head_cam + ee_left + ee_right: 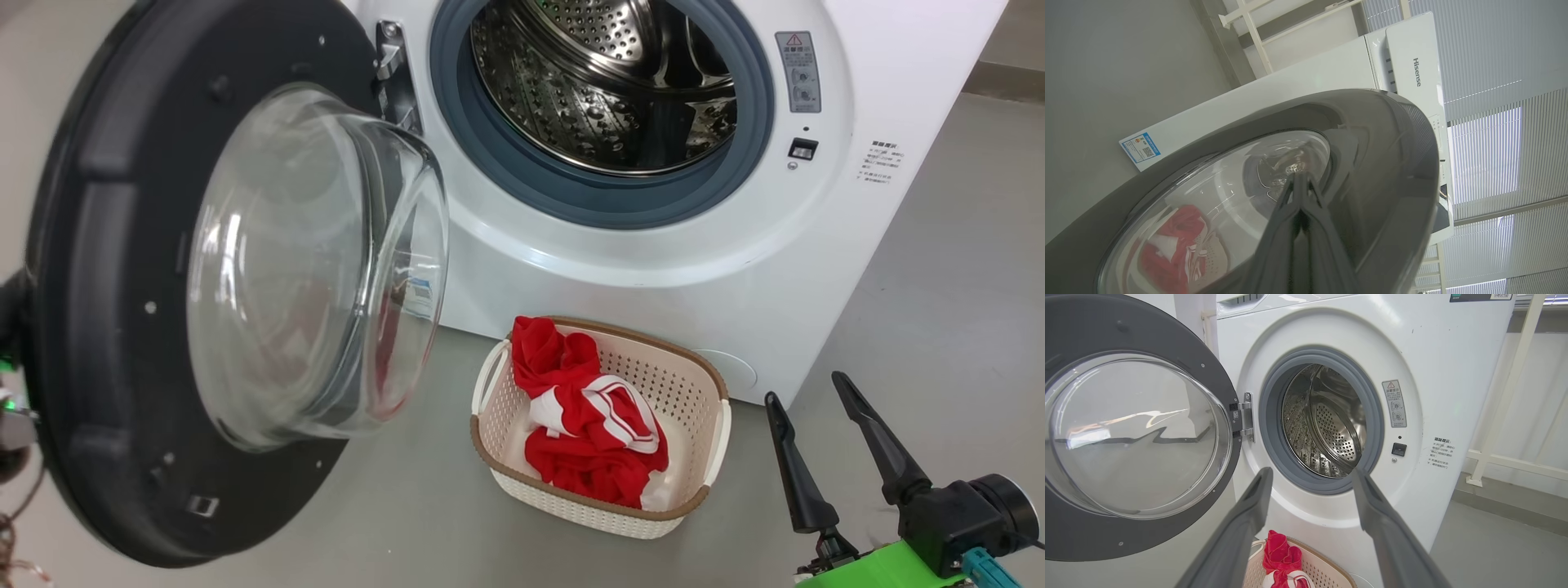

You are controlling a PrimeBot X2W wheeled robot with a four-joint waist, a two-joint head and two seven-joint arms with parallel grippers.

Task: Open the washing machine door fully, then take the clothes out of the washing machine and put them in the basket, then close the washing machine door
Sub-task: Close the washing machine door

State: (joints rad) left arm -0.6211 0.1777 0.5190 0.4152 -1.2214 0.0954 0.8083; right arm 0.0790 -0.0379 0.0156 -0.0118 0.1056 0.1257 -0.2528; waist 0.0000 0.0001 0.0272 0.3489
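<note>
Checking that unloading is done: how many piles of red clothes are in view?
1: the clothes lie in the basket before the washing machine. None shows in the drum, though its floor is partly hidden.

The grey floor [939, 269] carries the washing machine [620, 269] and the basket [571, 506].

The washing machine [653, 269] is white, its drum [604, 90] bright steel dotted with rows of round holes and ringed by a blue-grey rubber seal [588, 196]. The washing machine door [90, 327] has a glossy black rim around clear glass [310, 269]. The right hand [806, 388] has matt black fingers [796, 474] above a bright green mount [882, 572]. To its left the basket [588, 506] is cream-white, pierced in a fine grid, with a brown woven-look rim. The clothes [588, 457] in it are bright red with white stripes. Beyond the dark grey left hand [1299, 179], a blue-and-white label [1139, 149] marks the machine's white panel. The floor [939, 286] is plain grey
</note>
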